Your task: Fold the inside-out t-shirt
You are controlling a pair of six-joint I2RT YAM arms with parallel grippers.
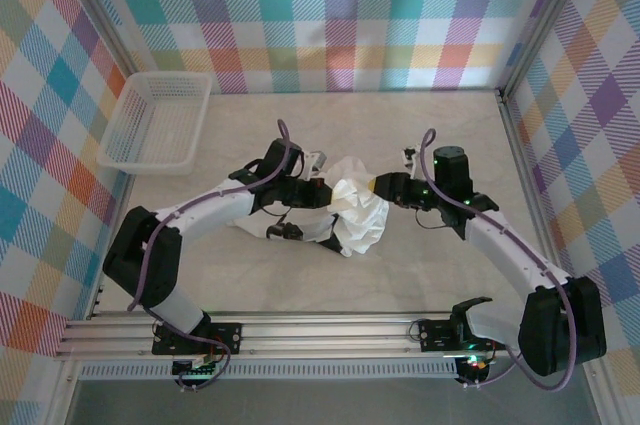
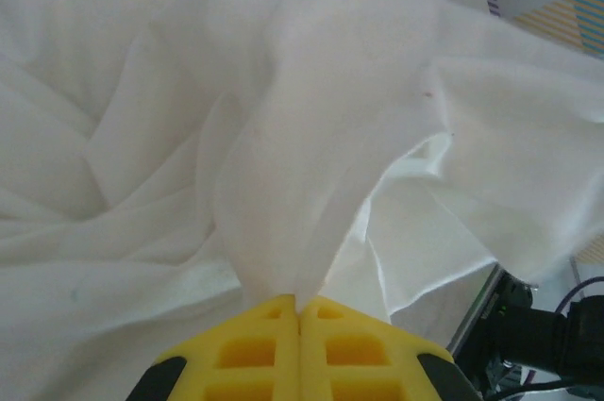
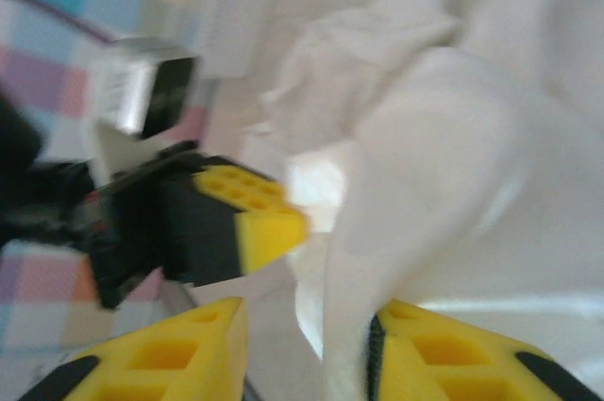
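The inside-out t-shirt (image 1: 356,213) is a bunched white heap at the middle of the table, hanging between the two grippers. My left gripper (image 1: 328,195) holds it from the left. In the left wrist view its yellow fingers (image 2: 274,344) are pressed together, and a taut cone of white fabric (image 2: 283,184) runs up out of them. My right gripper (image 1: 380,185) faces it from the right. In the blurred right wrist view my right gripper (image 3: 307,330) has its jaws apart, with a fold of the shirt (image 3: 425,165) hanging in the gap against the right-hand finger (image 3: 444,354).
A white lattice basket (image 1: 160,120) stands at the back left against the checked wall. The left gripper's yellow fingertip (image 3: 269,222) is close in front of the right gripper. The aluminium rail (image 1: 300,335) runs along the near edge.
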